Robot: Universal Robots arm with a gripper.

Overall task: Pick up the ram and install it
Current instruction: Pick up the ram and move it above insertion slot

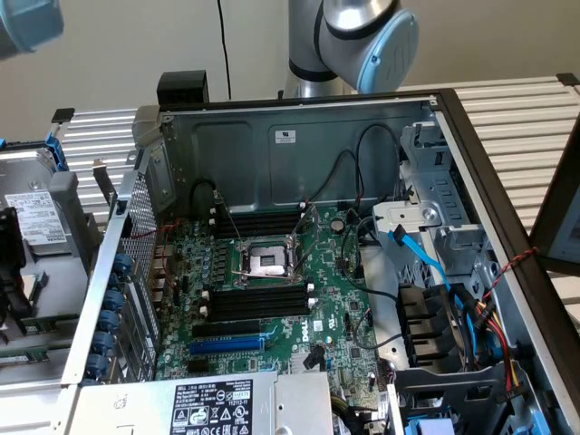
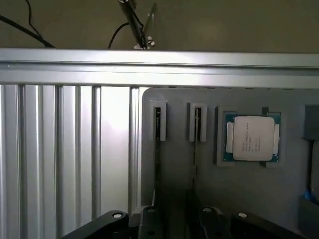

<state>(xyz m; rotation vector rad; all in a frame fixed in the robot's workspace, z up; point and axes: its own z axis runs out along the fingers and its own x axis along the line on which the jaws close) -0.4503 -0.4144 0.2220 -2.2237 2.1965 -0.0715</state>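
Where the ram sits: the ram [image 2: 158, 124] stands on edge in a narrow slot of the grey holder [image 2: 174, 164], which lies on the ribbed metal surface [image 2: 60, 149].
Long axis: parallel to the surface's ribs, with one end toward the pincer and the other toward the crosswise rail [image 2: 159, 64].
Look: seen edge-on, it is a thin dark line, and its flat faces are turned out of sight.
Neighbour: a second stick [image 2: 198, 124] stands in the next slot, parallel and just beside. Past it a processor [image 2: 251, 138] with a silver lid lies in its own pocket.
Pincer: the pincer [image 2: 177, 219] hangs over the near ends of both sticks. I cannot tell whether it is open or closed, nor whether it touches either stick.
Arm: in the exterior view the arm [image 1: 362, 36] is at the top centre of the frame, behind the open computer case [image 1: 299, 136].
Board: the motherboard [image 1: 272, 362] fills the centre of the frame, with the processor socket [image 1: 265, 263] in its middle. Black memory slots [image 1: 258, 301] with white end clips lie above and below the socket, and the blue expansion slot [image 1: 227, 344] is lower still.
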